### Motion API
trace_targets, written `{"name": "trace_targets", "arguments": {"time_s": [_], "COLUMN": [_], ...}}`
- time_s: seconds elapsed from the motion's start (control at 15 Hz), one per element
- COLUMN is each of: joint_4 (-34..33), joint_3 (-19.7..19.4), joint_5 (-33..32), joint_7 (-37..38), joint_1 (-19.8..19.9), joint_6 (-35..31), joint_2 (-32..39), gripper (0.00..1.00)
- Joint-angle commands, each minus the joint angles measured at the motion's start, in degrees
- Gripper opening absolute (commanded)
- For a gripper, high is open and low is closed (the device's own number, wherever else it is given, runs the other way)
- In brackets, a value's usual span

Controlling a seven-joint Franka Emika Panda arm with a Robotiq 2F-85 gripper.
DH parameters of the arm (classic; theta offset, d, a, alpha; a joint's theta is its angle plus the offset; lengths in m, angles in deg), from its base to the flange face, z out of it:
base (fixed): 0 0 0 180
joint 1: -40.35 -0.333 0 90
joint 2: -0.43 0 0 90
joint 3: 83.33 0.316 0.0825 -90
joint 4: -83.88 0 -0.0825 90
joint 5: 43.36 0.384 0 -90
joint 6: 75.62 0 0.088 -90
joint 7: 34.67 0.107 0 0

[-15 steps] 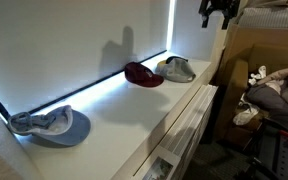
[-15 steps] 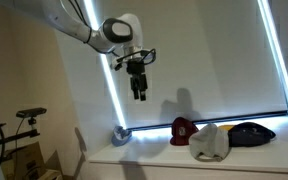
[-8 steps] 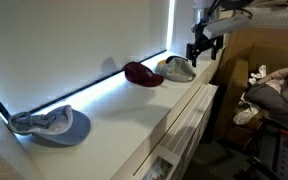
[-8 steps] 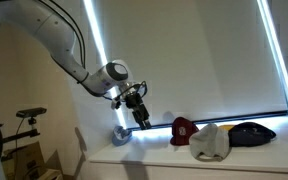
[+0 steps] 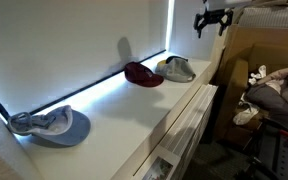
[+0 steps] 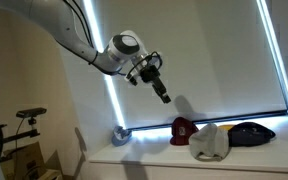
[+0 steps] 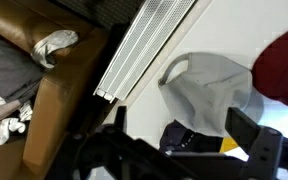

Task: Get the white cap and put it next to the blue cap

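The white cap (image 5: 174, 68) lies on the white shelf at its far end, beside a red cap (image 5: 142, 73). It also shows in an exterior view (image 6: 211, 141) and in the wrist view (image 7: 209, 88). A light blue cap (image 5: 49, 124) lies at the shelf's other end, also seen in an exterior view (image 6: 120, 135). A dark navy cap (image 6: 251, 133) lies beyond the white cap; the wrist view (image 7: 192, 136) shows part of it. My gripper (image 5: 212, 18) hangs open and empty high above the white cap; it also shows in an exterior view (image 6: 163, 93) and in the wrist view (image 7: 184, 130).
The white shelf (image 5: 124, 115) runs along a lit window blind (image 6: 194, 50). A slatted radiator cover (image 7: 149, 45) is on its front. A brown couch with clothes (image 5: 274, 90) stands beside the shelf. A camera on a mount stands at the far side.
My gripper dipped down near the shelf's far end half a second ago and has since risen. It now sits high above the caps, still open.
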Motion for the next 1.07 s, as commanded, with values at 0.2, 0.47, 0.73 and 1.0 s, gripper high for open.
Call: {"name": "trace_targets", "arguments": {"time_s": [0.2, 0.47, 0.73, 1.0], "joint_4": [1.32, 7.9, 18.93, 18.88], "joint_3": [1.38, 4.24, 7.45, 8.57], "joint_5": [0.6, -4.77, -2.21, -3.29], "joint_7": [0.8, 17.64, 32.3, 40.75], "joint_1": [1.46, 1.71, 1.88, 6.51], "joint_6": [1.44, -3.95, -4.12, -1.91], "joint_2": [-3.88, -9.43, -20.13, -24.87], "gripper": [1.0, 1.0, 1.0, 1.0]}}
